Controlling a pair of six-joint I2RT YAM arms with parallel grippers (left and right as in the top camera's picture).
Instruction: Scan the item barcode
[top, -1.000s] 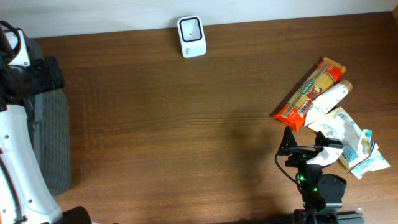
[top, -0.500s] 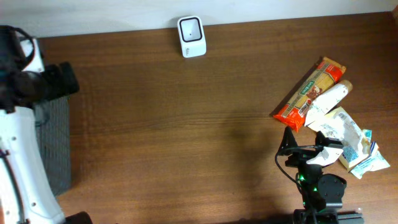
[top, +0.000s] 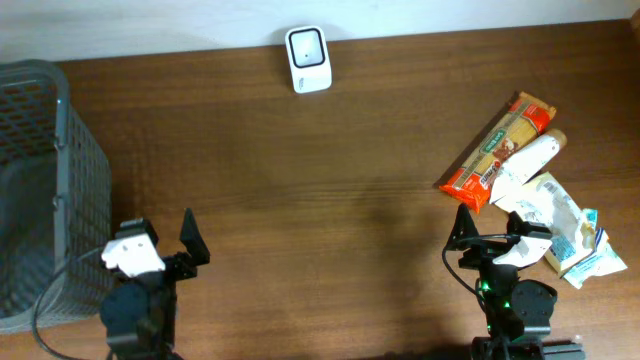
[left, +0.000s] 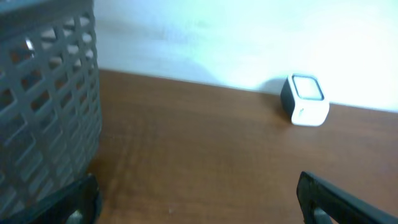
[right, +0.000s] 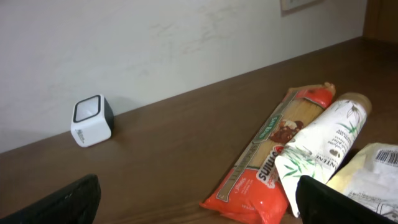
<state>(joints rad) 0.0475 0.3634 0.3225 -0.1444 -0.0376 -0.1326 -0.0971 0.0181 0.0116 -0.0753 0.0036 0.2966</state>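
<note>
Since both the right gripper (top: 492, 233) and the left gripper (top: 160, 240) stand wide apart and empty, nothing is picked up yet. Just ahead and to the right of the right gripper lies the pile: spaghetti packet (top: 498, 150), white tube (top: 528, 158) leaning on it, crinkled wrappers (top: 562, 215) nearest. My worry is the overlap: closing on one item could drag its neighbours along. The long packet may also sag if gripped at one end. I cannot make out its barcode, so it might end up facing away from the scanner (top: 307, 58), far ahead and to the left.
</note>
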